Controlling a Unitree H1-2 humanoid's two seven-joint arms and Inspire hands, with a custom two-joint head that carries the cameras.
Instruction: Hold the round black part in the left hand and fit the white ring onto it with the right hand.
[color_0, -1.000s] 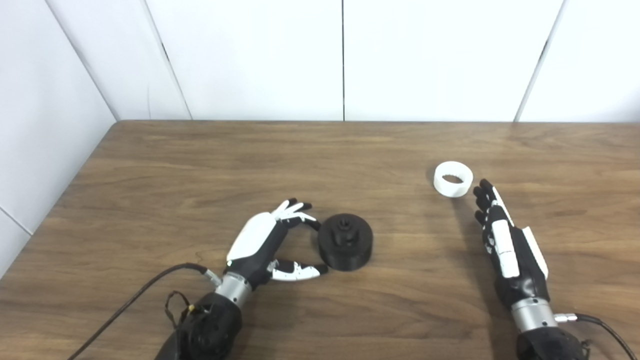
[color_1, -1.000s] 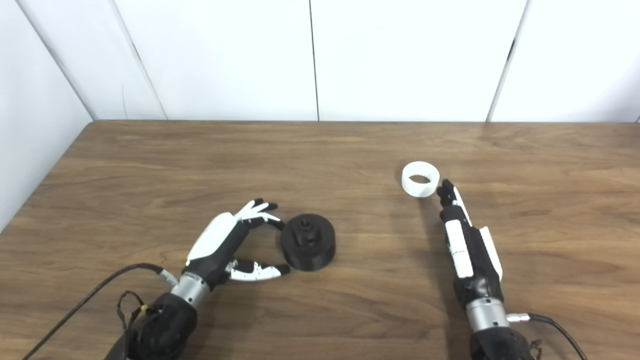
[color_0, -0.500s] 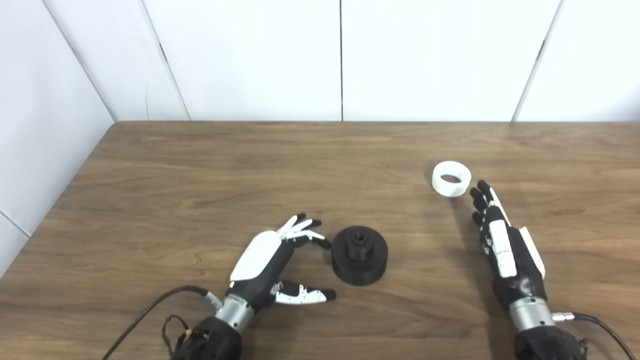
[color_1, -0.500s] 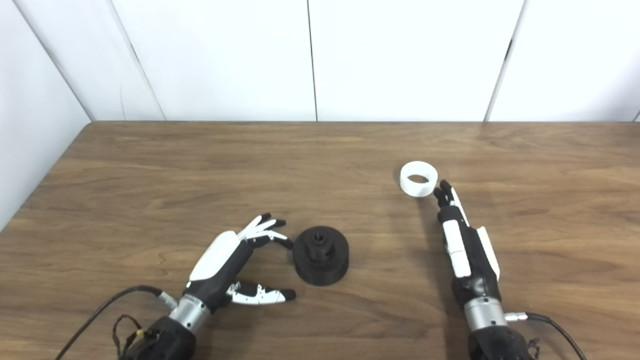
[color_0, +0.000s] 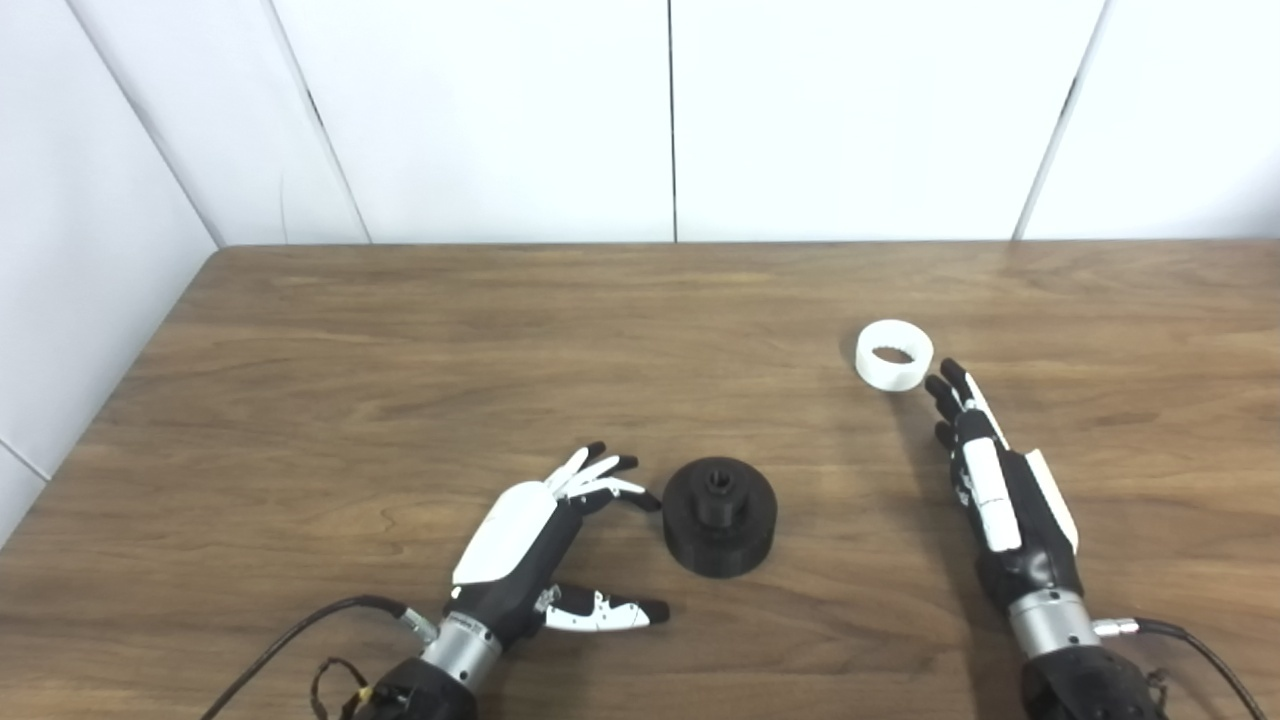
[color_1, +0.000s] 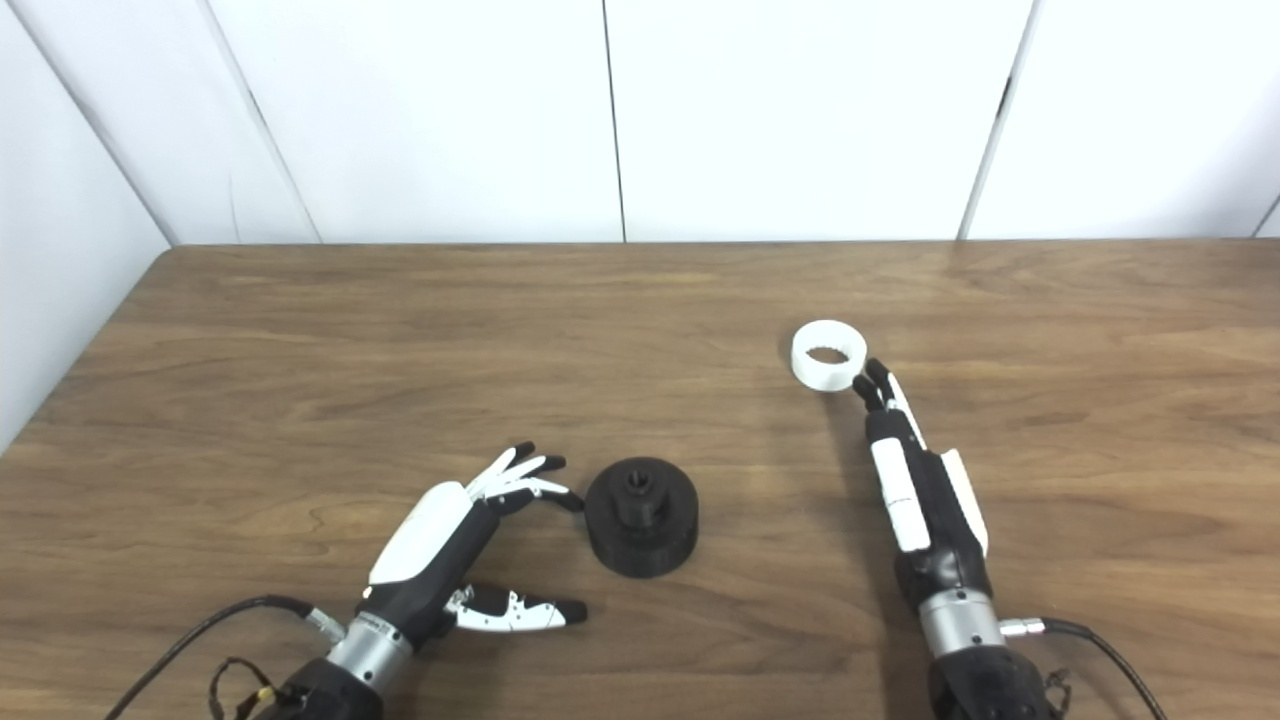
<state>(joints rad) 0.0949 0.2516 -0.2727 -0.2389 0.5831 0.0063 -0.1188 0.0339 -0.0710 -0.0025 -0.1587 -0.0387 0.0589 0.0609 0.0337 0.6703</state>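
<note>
The round black part (color_0: 720, 516) stands on the wooden table (color_0: 400, 380) near the front middle. My left hand (color_0: 540, 540) lies just left of it, open, fingers and thumb spread toward it, with a small gap between the fingertips and the part. The white ring (color_0: 894, 355) lies flat further back on the right. My right hand (color_0: 995, 490) is open with its fingers stretched straight. Its fingertips (color_0: 945, 385) are just at the ring's near right side; I cannot tell if they touch.
White wall panels (color_0: 670, 110) stand behind the table's far edge, and one runs along the left side. Cables trail from both wrists at the front edge (color_0: 290, 640).
The black part has slid right and nearer to me, away from my left hand. The left hand has opened a little and drawn back. The view has shifted slightly.
</note>
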